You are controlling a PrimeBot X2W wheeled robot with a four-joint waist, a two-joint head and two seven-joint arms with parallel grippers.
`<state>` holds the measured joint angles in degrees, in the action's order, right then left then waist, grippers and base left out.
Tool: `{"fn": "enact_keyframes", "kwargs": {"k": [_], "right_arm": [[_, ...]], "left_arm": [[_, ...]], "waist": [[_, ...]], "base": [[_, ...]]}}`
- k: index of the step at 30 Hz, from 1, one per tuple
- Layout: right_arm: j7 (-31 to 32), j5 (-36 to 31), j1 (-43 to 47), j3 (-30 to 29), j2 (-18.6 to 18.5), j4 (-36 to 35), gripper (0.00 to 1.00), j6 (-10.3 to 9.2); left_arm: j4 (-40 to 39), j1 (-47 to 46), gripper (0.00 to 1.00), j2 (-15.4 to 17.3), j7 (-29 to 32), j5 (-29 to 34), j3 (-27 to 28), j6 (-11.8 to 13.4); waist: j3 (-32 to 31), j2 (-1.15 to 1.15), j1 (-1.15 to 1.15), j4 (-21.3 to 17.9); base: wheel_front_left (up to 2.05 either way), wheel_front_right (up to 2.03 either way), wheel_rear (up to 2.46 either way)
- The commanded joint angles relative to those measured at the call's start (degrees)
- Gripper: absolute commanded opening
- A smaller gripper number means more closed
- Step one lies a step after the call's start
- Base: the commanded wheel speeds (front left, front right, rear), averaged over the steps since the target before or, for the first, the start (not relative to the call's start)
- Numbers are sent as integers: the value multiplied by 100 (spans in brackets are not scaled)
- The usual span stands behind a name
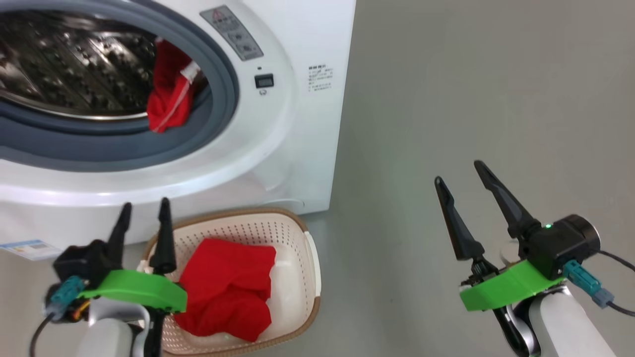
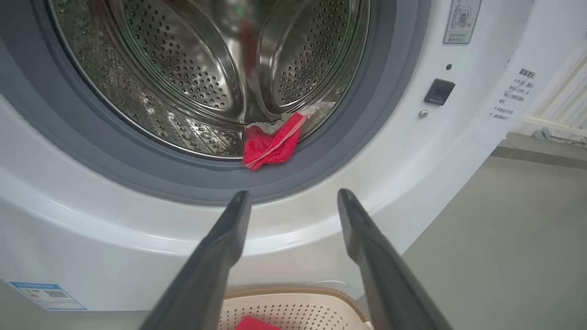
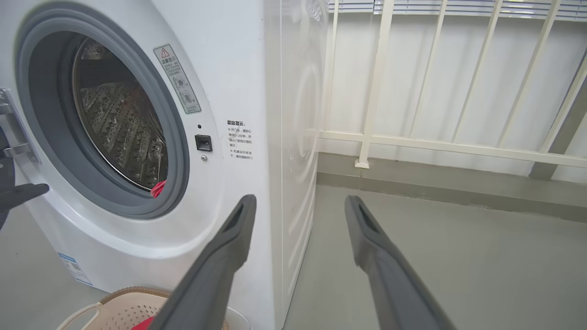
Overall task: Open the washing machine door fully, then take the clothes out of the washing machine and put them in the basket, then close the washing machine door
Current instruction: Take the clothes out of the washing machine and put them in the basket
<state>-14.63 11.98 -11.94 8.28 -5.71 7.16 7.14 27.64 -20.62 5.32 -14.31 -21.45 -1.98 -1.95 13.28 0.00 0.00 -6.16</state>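
PrimeBot X2W's left hand [image 1: 145, 204] and right hand [image 1: 458, 171] each carry 2 long black fingers [image 1: 502, 201] that taper to pointed tips. Each hand is mounted on a bright green plastic bracket [image 1: 503, 288] above a pale, rounded forearm [image 1: 565, 322]. A black module [image 1: 565, 245] with a round end on the right wrist shows 1 small green light [image 1: 547, 226]. Below it, a teal connector [image 1: 578, 275] with a grey plug leads into a thin black cable [image 1: 617, 259]. The left wrist has the same teal fitting and dark lead. From the wrist cameras, the fingers look dark grey, each with a recessed slot near the tip.
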Motion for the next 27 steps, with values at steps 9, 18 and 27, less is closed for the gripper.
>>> {"fn": "enact_keyframes", "kwargs": {"k": [9,18,27], "right_arm": [[-37,-72,347,13,-55,-104,100,35],[-37,-130,572,-34,-30,-92,100,35],[-37,-157,947,-174,-51,-147,100,35]], "left_arm": [[-1169,636,100,200,-68,318,271,216],[-1590,1237,100,231,-38,344,325,418],[-1880,1805,100,250,89,254,358,490]], "waist": [[-454,0,0,85],[-844,0,0,29],[-1249,0,0,2]], "base": [[0,0,0],[0,0,0],[0,0,0]]}}
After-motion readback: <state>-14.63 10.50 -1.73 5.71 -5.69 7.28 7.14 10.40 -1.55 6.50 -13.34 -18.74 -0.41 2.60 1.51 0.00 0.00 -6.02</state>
